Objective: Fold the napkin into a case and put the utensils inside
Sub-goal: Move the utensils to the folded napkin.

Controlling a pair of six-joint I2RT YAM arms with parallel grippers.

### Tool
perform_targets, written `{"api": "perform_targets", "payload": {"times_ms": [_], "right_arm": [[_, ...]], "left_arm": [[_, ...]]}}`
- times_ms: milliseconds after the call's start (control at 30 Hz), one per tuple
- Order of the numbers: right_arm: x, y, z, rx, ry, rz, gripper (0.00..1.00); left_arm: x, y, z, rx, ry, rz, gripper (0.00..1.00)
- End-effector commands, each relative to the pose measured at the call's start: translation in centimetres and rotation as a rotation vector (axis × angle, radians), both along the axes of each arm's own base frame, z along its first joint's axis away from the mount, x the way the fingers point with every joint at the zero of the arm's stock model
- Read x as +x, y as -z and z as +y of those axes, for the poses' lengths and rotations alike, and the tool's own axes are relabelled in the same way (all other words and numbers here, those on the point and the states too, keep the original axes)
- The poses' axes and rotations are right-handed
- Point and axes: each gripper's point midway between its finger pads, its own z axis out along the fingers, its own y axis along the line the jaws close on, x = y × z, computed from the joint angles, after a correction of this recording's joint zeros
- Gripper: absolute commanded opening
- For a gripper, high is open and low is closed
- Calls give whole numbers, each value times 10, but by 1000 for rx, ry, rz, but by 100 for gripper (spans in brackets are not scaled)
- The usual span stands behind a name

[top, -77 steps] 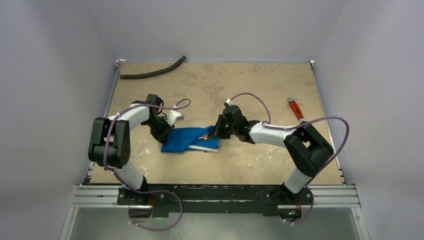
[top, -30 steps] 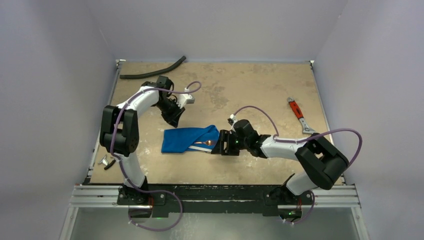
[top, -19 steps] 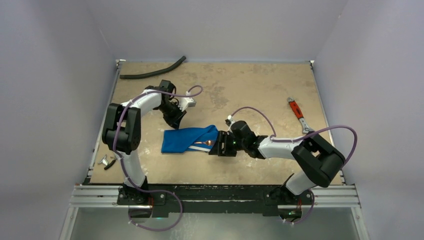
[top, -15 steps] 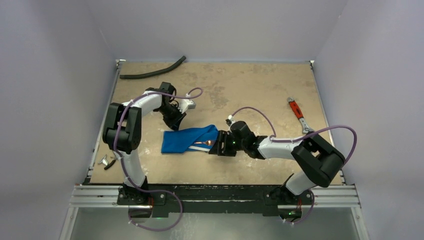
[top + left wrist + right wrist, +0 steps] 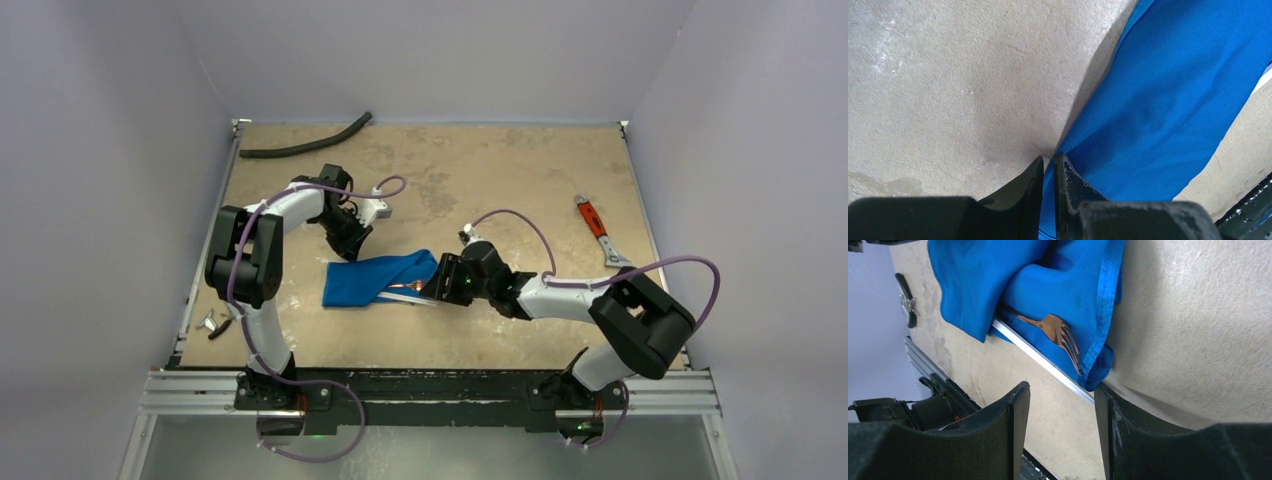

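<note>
The blue napkin lies folded as an oblong case in the middle of the table. It fills the right part of the left wrist view and shows in the right wrist view. A copper fork and a silver knife stick out of its open right end; they show in the top view as utensils. My left gripper is slightly open just above the cloth's far left edge, also in the top view. My right gripper is open and empty at the case's right end, one finger touching the cloth's corner.
A black hose lies at the table's far left. A red-handled wrench lies at the right side. A small metal clip sits by the left edge. The black rail runs along the near edge.
My left gripper stayed just above the napkin's far left edge. My right gripper shifted slightly at the case's right end, still open.
</note>
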Motion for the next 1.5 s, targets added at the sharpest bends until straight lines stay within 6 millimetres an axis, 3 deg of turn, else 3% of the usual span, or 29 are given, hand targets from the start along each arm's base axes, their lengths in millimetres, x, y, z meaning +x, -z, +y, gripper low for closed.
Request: {"api": "perform_targets", "payload": {"times_ms": [0,367,700,1067,1300,1467], "right_arm": [[10,-22,9,49,44,-61,53],[-19,12,-14,-36,-6,-8,61],[-30,13,4,49,-121,-9,55],[-27,20,4,54,-99,-8,47],[-11,-4,8,84,-51,-87,33],[-7,-3,9,74,-41,-93,29]], "left_arm": [[-3,13,1,17,22,-1,13],[-3,9,1,19,25,-4,12],[-4,11,3,29,21,6,12],[-5,11,3,32,27,12,12],[-5,13,4,36,34,17,13],[-6,14,5,38,39,20,12]]}}
